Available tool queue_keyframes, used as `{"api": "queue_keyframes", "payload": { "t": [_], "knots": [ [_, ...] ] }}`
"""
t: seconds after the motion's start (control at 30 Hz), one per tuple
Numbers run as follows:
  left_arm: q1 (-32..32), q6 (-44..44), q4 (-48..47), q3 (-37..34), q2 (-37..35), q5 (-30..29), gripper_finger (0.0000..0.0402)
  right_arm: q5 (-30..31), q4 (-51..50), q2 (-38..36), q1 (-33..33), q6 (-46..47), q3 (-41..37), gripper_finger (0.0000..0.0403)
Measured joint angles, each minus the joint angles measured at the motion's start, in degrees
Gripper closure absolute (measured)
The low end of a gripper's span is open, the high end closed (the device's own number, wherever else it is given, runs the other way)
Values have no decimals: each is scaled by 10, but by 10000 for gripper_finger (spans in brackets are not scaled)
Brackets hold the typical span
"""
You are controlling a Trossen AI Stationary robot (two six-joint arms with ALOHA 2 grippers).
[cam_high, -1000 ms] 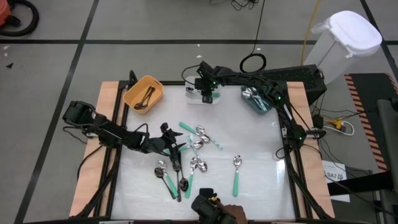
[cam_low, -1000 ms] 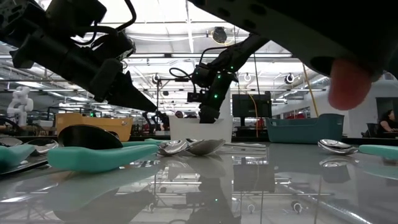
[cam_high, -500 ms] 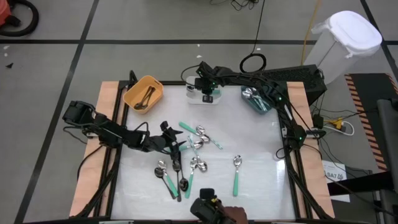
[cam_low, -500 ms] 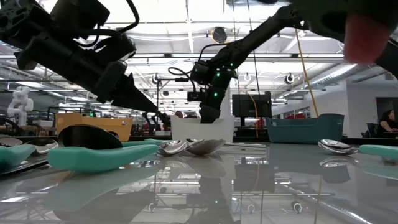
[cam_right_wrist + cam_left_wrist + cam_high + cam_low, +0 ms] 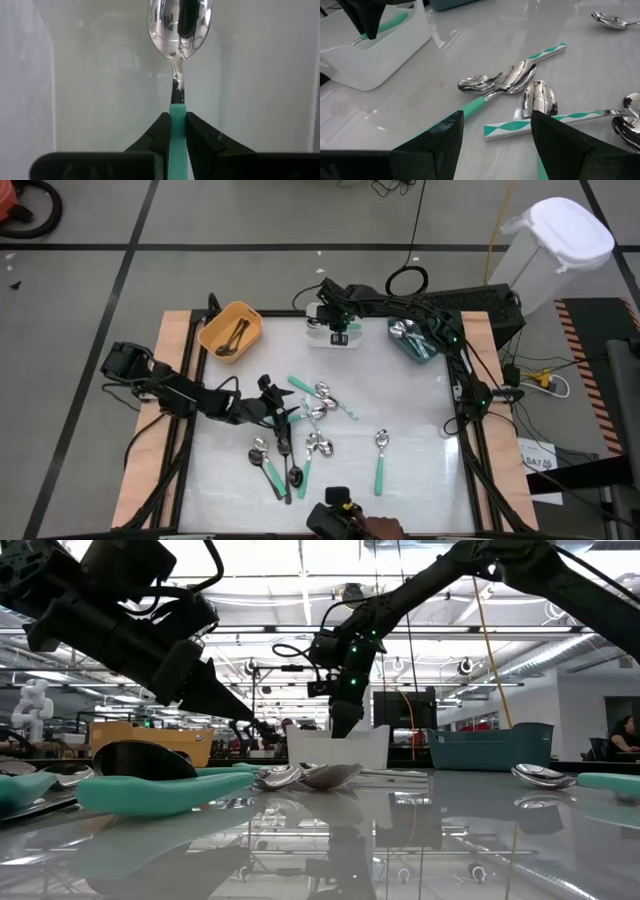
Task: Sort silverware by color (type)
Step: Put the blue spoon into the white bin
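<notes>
A large workshop hall with ceiling lights lies beyond the glossy white table [image 5: 410, 420]. The mint-green-handled spoon with a shiny metal bowl [image 5: 178, 60] lies crosswise in the right gripper [image 5: 177, 131], whose fingers are pinched tight on its handle. Its long axis runs across the gripper, bowl to one side, over the white plastic bin [image 5: 322, 337] at the table's far edge. Letting go there looks like the step in hand. The orange bin [image 5: 231, 330] and teal bin [image 5: 412, 342] flank the white one. Nearer the middle, loose spoons [image 5: 318, 412] lie scattered. The left gripper [image 5: 492, 131] hovers just above them, fingers spread wide and empty, a green-handled spoon between them.
</notes>
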Motion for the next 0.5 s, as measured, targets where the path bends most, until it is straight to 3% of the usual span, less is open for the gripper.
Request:
{"api": "queue_keyframes", "payload": {
  "t": [0.5],
  "knots": [
    [0, 2, 0, 0, 0, 0, 170, 30, -75, 0, 12, -14, 77, 365]
  ]
}}
